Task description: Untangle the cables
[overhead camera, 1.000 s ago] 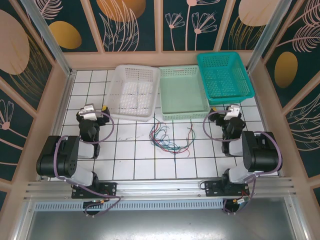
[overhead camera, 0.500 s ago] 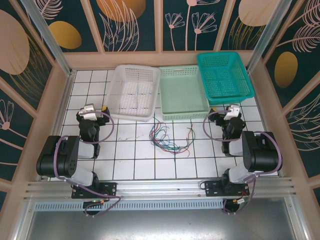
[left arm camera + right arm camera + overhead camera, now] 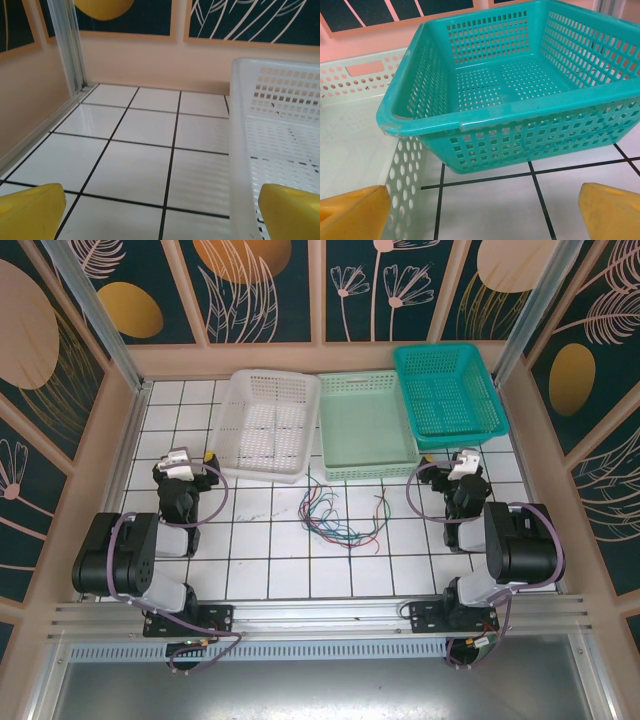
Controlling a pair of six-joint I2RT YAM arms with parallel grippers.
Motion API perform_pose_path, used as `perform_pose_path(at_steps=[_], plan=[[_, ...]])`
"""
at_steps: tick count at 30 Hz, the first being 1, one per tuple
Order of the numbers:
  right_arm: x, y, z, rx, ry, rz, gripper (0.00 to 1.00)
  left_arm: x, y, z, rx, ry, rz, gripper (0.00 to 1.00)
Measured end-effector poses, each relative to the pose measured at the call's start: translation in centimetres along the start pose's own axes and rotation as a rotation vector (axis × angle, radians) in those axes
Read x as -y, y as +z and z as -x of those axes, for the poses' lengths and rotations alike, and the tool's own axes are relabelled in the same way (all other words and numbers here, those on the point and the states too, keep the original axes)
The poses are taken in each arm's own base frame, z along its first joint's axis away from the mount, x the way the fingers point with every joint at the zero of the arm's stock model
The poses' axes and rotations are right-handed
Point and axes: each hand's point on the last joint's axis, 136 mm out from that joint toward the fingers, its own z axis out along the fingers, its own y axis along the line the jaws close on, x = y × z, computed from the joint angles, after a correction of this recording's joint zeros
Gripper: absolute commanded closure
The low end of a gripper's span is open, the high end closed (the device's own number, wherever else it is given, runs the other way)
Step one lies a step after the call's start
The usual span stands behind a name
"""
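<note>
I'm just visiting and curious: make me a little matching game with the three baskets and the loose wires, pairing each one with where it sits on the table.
Things:
1. white basket
2. pale green basket
3. teal basket
4. cables

Places:
A. back row, middle
B. lying loose just in front of the middle basket
C. back row, left
D. back row, right

Pairs: 1-C, 2-A, 3-D, 4-B

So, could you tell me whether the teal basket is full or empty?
Empty. The teal basket has a bare mesh floor, nothing lying inside.
</note>
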Motion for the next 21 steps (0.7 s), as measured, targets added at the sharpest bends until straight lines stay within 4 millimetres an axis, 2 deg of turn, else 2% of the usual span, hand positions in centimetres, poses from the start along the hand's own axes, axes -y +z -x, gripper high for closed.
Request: perform_pose_path(at_steps=[3,6,8,10,15,18,21], plan=[[0.2,0.6,0.2,-0.037,0.005,-0.018,0.1,-0.1,0.2,1.5,-0.018,-0.024,0.018,0.02],[0.1,2.0,2.4,-0.062,0.012,-0.023,0.16,0.0,-0.2,5.0,0.019,-0.081,0.018,0.02],[-0.3,2.6,4.0,-0.069,0.023,-0.012,0.2,-0.1,-0.9,6.2,0.027,-0.113,0.023,0.02],[-0.8,2.4,4.7,-0.083,0.034,0.008,0.2,-0.3,-1.6,6.3,0.005,-0.138,0.034,0.01],[-3.1,0.8,4.1,-0.157,0.044,0.072,0.23,-0.5,-3.2,5.3,-0.072,-0.191,0.043,0.01],[-5.3,0.0,3.7,-0.193,0.037,0.131,0.26,0.1,-4.1,5.7,-0.076,-0.223,0.009,0.02],[-8.5,-0.7,3.1,-0.243,0.005,0.207,0.27,1.6,-4.7,5.4,-0.1,-0.229,-0.042,0.02]])
